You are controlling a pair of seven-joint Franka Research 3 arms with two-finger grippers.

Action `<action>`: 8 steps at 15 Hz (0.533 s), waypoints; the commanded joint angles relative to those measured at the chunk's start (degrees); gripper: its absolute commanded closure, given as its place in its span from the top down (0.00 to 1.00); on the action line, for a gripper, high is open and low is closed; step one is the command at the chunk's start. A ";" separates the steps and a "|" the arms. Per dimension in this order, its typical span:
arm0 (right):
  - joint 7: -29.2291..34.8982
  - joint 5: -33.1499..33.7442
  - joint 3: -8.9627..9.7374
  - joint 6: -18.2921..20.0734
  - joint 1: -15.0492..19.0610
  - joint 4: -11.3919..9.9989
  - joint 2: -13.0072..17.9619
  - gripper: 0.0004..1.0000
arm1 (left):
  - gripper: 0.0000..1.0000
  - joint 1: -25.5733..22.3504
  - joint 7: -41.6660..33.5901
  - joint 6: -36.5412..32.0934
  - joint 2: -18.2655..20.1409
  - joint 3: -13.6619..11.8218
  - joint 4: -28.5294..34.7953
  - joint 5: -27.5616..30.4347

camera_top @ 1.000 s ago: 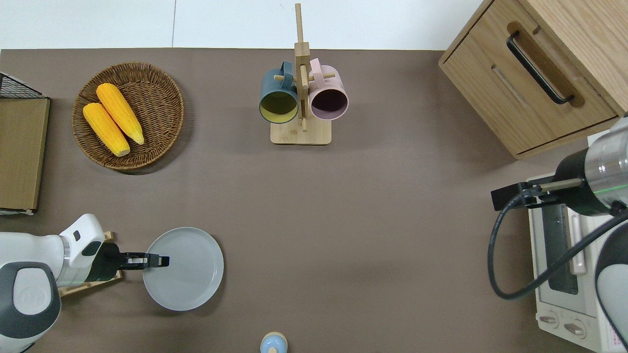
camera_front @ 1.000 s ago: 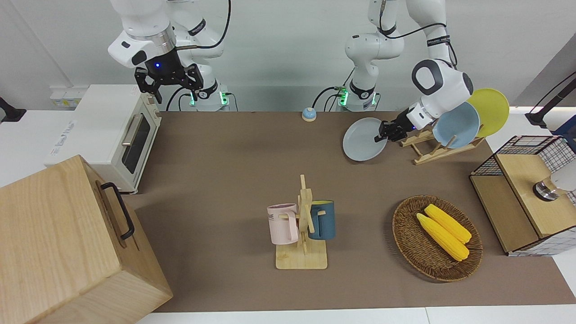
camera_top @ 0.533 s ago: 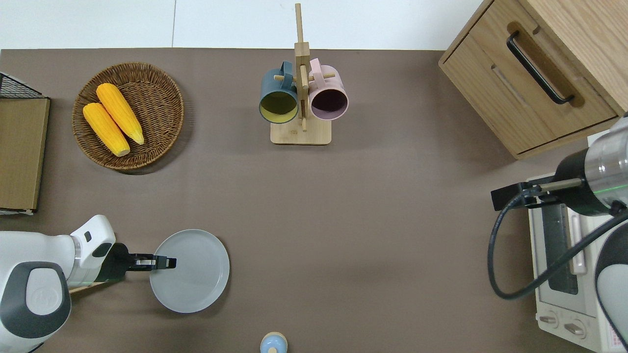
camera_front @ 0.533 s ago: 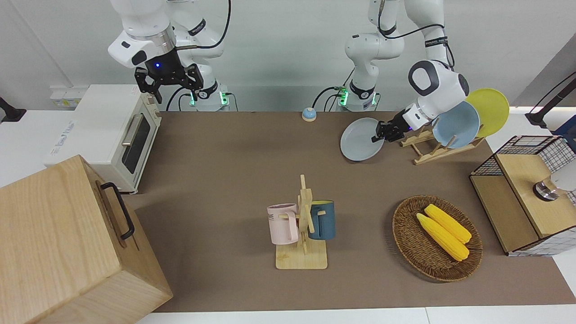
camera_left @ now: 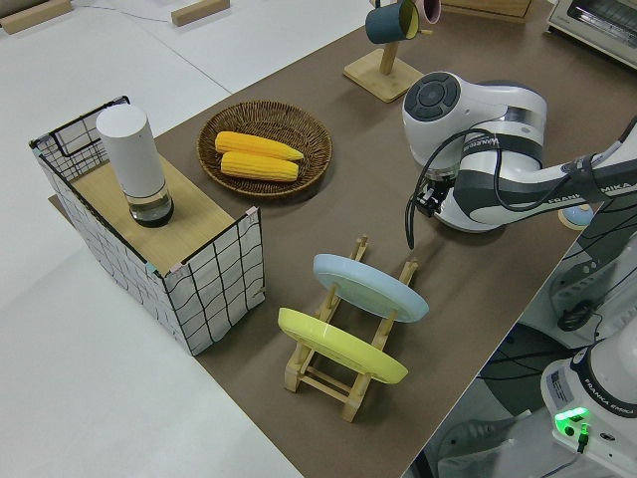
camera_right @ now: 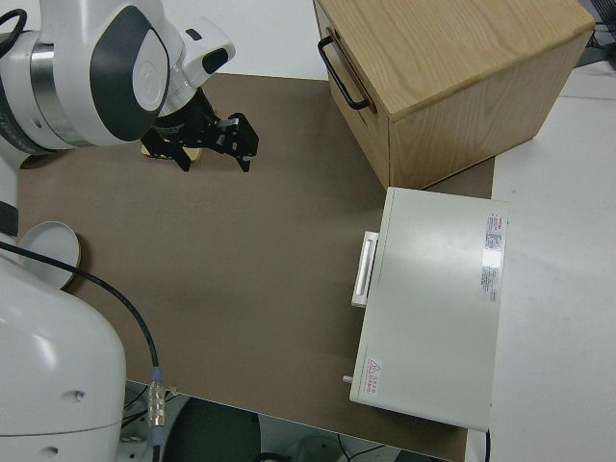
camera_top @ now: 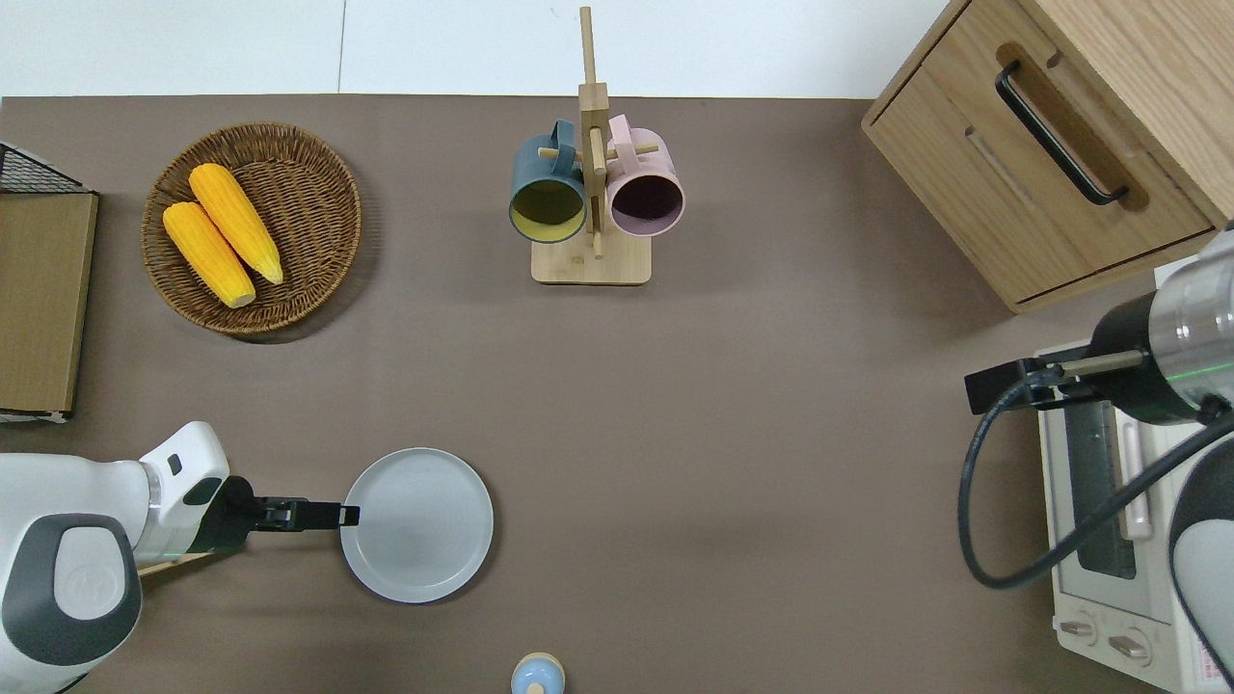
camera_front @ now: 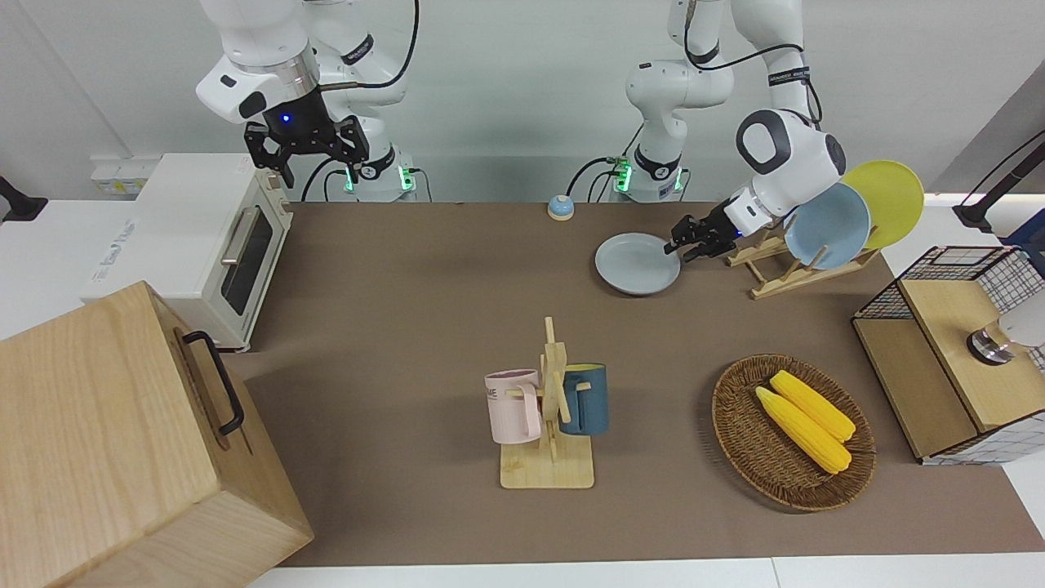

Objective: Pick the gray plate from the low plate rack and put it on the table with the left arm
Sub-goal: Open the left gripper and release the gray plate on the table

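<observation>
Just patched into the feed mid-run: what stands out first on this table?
The gray plate lies on the table, the left gripper at its rim. Beside it, toward the left arm's end, the low plate rack holds a light-blue plate and a yellow plate. The right arm is parked.

From your overhead view, the left arm's white housing hides nearly all of the low plate rack [camera_top: 164, 564]. The left claw [camera_top: 349, 516] sits at the rim of the gray plate [camera_top: 416, 525], its fingers opening. In your left side view, that arm blocks the plate entirely.
</observation>
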State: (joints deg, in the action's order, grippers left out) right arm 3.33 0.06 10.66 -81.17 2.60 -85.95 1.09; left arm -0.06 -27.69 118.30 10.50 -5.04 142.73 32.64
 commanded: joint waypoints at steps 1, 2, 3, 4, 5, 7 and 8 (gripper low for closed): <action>-0.08 -0.59 0.32 0.75 0.56 0.35 0.14 0.99 | 0.99 0.77 -0.08 0.53 0.84 -0.50 -1.31 -0.91; -0.08 -0.59 0.32 0.75 0.56 0.35 0.14 0.99 | 0.99 0.68 0.10 0.18 0.84 -0.50 -1.93 -1.52; 0.01 -0.59 0.32 0.75 0.56 0.35 0.14 0.99 | 0.99 0.68 0.53 0.09 0.84 -0.50 -2.72 -3.18; -0.08 -0.59 0.32 0.75 0.56 0.35 0.14 0.99 | 0.99 0.59 0.80 -0.17 0.84 -0.50 -3.68 -4.67; -0.08 -0.59 0.32 0.75 0.56 0.35 0.14 0.99 | 0.99 0.42 1.93 -0.79 0.93 -0.50 -4.82 -5.64; -0.08 -0.59 0.32 0.75 0.56 0.35 0.14 0.99 | 0.99 0.24 4.92 -2.45 0.93 -0.50 -7.63 -8.10; -0.08 -0.59 0.32 0.75 0.56 0.35 0.14 0.99 | 0.99 0.24 6.50 -3.07 0.93 -0.50 -9.13 -9.68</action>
State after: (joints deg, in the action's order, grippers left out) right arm 3.33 0.06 10.66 -81.17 2.60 -85.95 1.09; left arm -0.09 -25.72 118.01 10.88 -5.16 137.61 27.32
